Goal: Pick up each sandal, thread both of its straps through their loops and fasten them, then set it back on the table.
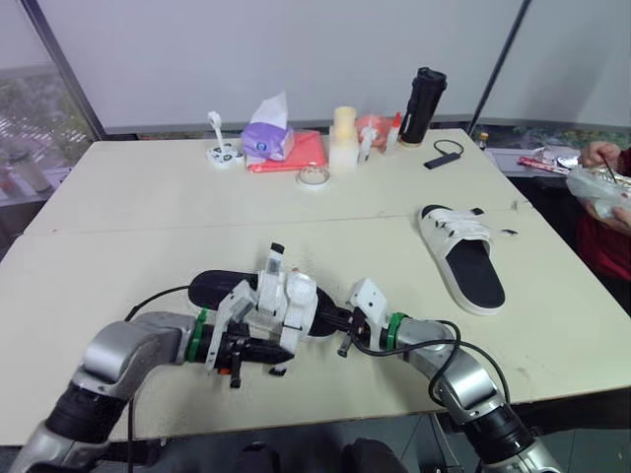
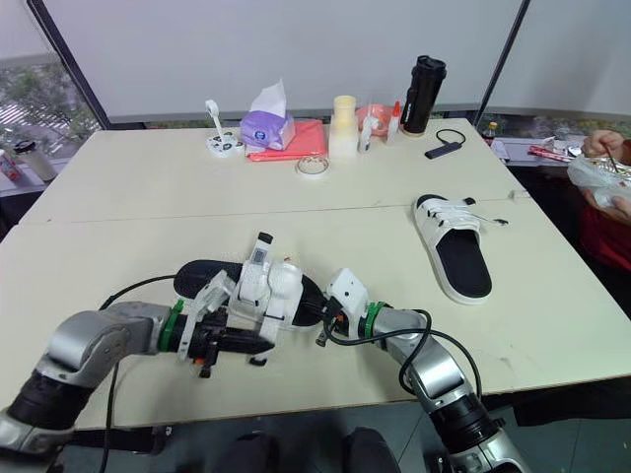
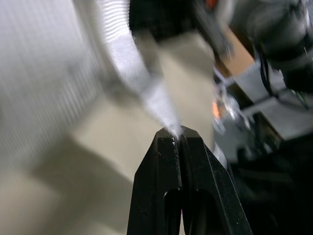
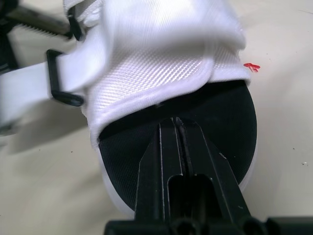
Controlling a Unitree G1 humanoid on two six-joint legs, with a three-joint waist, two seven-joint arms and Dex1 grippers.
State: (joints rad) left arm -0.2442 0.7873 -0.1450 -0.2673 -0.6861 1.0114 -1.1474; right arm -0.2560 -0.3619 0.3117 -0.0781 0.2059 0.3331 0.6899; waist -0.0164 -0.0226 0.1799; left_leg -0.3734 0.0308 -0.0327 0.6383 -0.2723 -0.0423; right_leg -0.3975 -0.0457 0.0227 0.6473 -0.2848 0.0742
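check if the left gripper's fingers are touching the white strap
Touching. In the left wrist view the left gripper has its fingers shut on the tip of the white strap, which runs out from between them.

Cream table (image 1: 148, 197) before a white wall (image 1: 296, 49) (window (image 1: 30, 118) left).

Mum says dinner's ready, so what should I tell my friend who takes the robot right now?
Left gripper shut on the white strap of the near sandal.
Right gripper shut, tips over that sandal's black insole.
Near sandal: front of the table, between both grippers.
Second sandal: on the table, further right.
Done: one strap seems through its loop; nothing visibly fastened.
Left: fasten both straps, set it down, then do the second sandal.
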